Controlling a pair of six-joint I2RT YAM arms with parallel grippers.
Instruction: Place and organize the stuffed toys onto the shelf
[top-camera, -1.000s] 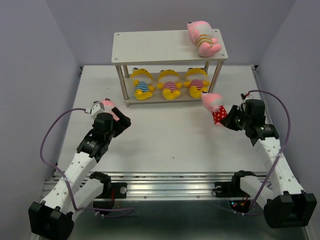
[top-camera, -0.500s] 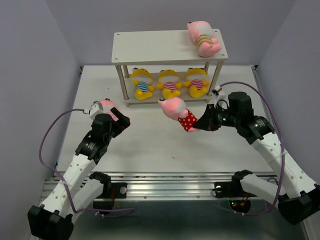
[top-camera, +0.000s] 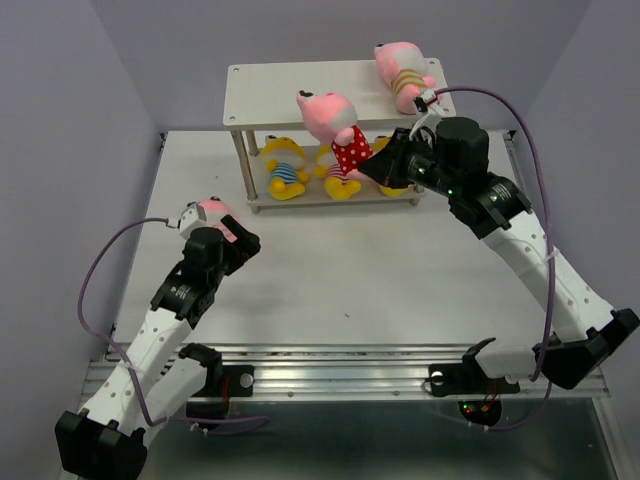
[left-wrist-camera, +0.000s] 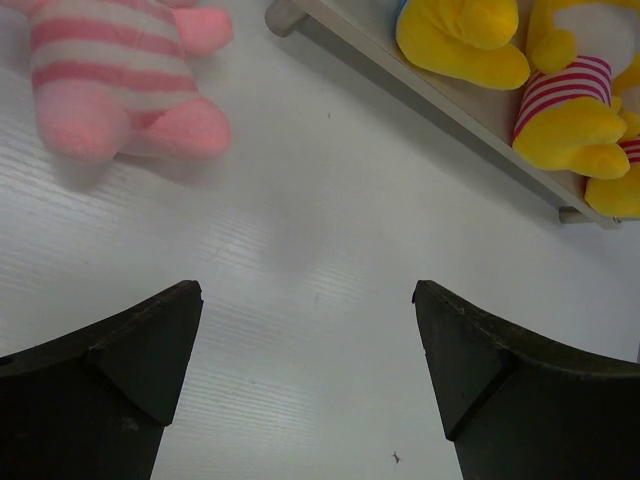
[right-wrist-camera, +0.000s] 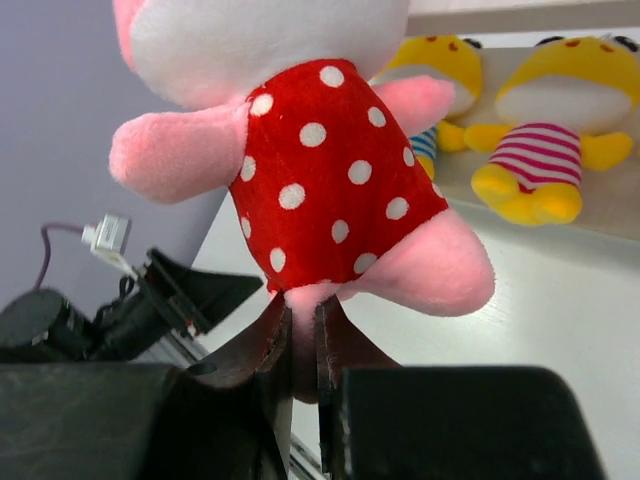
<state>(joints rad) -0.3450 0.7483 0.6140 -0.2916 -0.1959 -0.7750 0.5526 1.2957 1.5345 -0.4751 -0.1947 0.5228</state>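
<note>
The shelf (top-camera: 290, 95) stands at the back of the table. A pink stuffed toy (top-camera: 405, 75) lies at the right end of its top board, and yellow stuffed toys (top-camera: 285, 170) sit on the lower board, partly hidden by my right arm. My right gripper (top-camera: 378, 165) is shut on one leg of the pink polka-dot toy (right-wrist-camera: 320, 190), holding it upright in the air in front of the top board's middle. My left gripper (left-wrist-camera: 305, 300) hangs open over bare table, with a pink striped toy (left-wrist-camera: 120, 80) lying just beyond its left finger.
The shelf's thin grey legs (top-camera: 243, 170) stand at its corners. In the left wrist view the lower board's front edge (left-wrist-camera: 450, 110) runs diagonally across, with yellow toys (left-wrist-camera: 570, 110) on it. Grey walls close in the table on three sides.
My right arm has carried the polka-dot toy from low on the right side leftward, then up and back to the front of the shelf's top board. The left arm has stayed put.
</note>
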